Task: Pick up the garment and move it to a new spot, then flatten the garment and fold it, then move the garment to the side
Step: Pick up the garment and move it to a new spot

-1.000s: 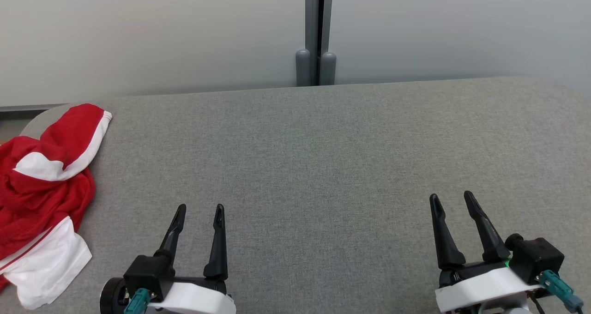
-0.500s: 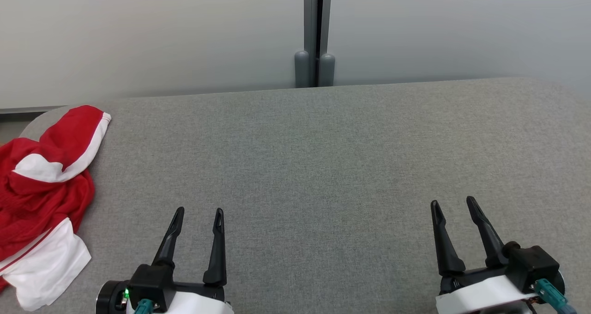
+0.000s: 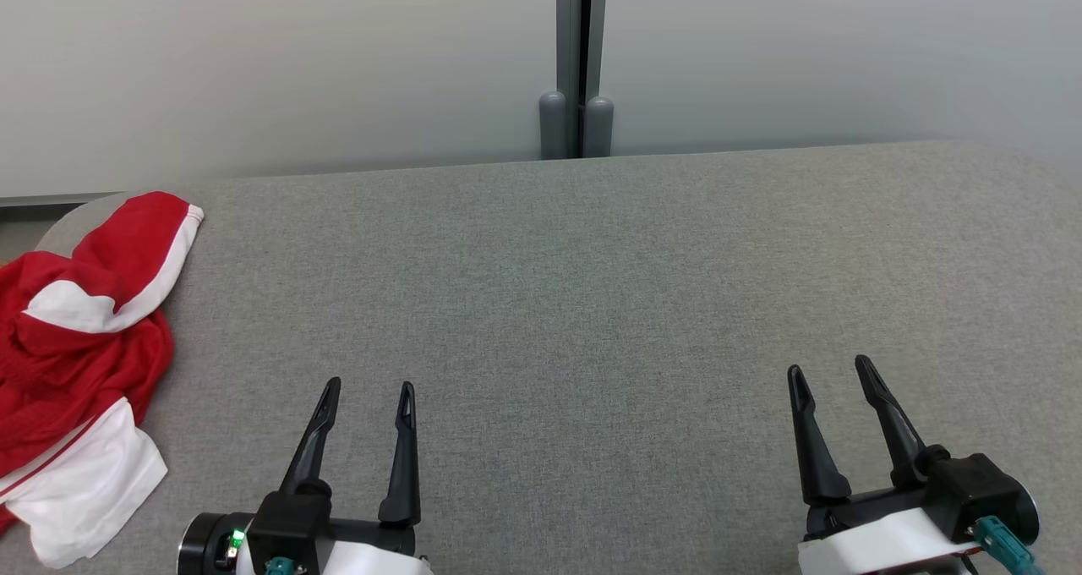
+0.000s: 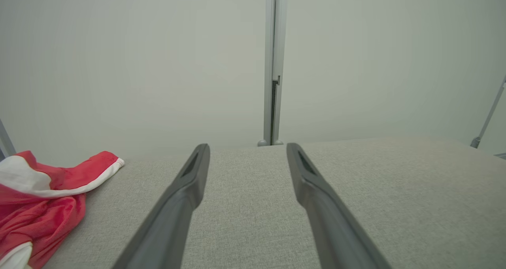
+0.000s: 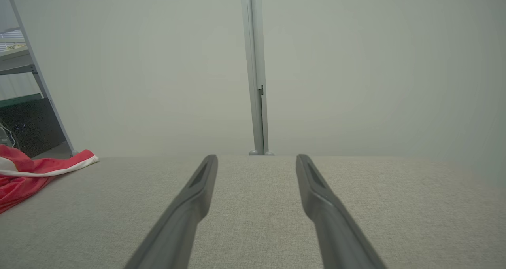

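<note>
One red-and-white garment (image 3: 84, 351), one grey table (image 3: 592, 287), left tool (image 3: 370, 383), right tool (image 3: 828, 364), both spread

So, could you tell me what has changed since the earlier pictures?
Very little. Both the left gripper and the right gripper have slipped slightly back toward the bottom edge of the head view; nothing was taken hold of or let go. Both are still open and empty above the grey table, and the red and white garment lies crumpled at its left end as before.
</note>
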Controlling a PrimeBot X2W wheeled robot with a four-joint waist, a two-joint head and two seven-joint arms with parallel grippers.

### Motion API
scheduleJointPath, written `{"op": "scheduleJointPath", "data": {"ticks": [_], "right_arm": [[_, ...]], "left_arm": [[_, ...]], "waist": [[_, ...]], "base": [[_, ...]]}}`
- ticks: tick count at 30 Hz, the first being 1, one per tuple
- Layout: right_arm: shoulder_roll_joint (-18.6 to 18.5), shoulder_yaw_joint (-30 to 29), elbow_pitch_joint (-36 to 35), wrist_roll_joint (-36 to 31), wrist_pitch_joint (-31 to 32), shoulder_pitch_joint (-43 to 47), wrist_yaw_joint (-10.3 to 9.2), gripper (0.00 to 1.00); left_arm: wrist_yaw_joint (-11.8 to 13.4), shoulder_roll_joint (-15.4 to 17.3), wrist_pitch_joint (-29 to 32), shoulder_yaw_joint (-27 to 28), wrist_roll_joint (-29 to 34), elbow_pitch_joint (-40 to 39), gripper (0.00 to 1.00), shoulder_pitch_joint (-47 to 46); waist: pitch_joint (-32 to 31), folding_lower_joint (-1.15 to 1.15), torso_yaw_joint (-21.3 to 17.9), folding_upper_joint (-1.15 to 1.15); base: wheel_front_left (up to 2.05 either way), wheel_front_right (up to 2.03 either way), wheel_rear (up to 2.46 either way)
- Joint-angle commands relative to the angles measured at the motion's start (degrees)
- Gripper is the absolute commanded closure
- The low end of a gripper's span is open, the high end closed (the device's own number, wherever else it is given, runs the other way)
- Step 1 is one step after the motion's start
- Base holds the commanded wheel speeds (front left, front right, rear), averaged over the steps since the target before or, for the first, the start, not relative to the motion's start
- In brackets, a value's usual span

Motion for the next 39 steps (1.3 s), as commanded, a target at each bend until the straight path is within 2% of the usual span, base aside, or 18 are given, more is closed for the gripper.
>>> {"op": "scheduleJointPath", "data": {"ticks": [1,6,16,22,23,29,33,39], "right_arm": [[-0.08,0.08,-0.41,-0.82,-0.61,0.33,0.0,0.0],[-0.07,0.11,-0.26,-0.97,-0.6,0.96,0.0,0.0],[-0.08,0.68,-0.17,-1.36,-0.59,1.87,0.0,0.0],[-0.08,1.47,-0.47,-1.27,-0.51,2.52,0.0,0.0],[-0.07,1.69,-0.5,-1.15,-0.49,2.89,0.0,0.0],[-0.08,1.8,-0.5,-0.76,-0.48,3.71,0.0,0.0],[-0.08,1.92,-1.54,1.76,-0.48,4.29,-0.01,0.0],[-0.08,2.67,-2.18,3.4,-0.49,4.16,-0.01,0.0]], "left_arm": [[0.38,0.18,-0.44,-0.07,0.95,-0.34,0.0,0.43],[0.39,0.18,-0.44,-0.07,0.35,0.08,0.0,0.49],[0.98,0.17,-0.41,0.52,-1.06,0.18,0.0,1.17],[1.42,0.17,-0.41,0.86,-1.95,0.14,0.0,1.43],[1.32,0.18,-0.41,0.84,-1.92,0.08,0.0,1.54],[1.23,0.17,-0.4,1.74,-1.56,0.15,0.0,2.35],[1.02,0.17,-0.41,2.22,-1.28,-0.08,0.0,2.73],[1.03,0.15,-0.41,2.67,-1.08,-0.57,0.0,3.21]], "waist": [[-0.01,0.0,0.11,0.0],[-0.15,0.0,1.33,0.0],[-0.69,0.0,6.95,0.0],[-1.2,0.0,12.11,0.0],[-1.35,0.0,14.11,0.0],[-1.87,0.0,20.38,0.0],[-1.96,0.0,24.27,0.0],[-1.23,0.0,28.35,0.0]], "base": [[0.0,0.0,0.0],[0.0,0.0,0.0],[0.0,0.0,0.0],[0.0,0.0,0.0],[0.0,0.0,0.0],[0.0,0.0,0.0],[0.0,0.0,0.0],[0.0,0.0,0.0]]}}
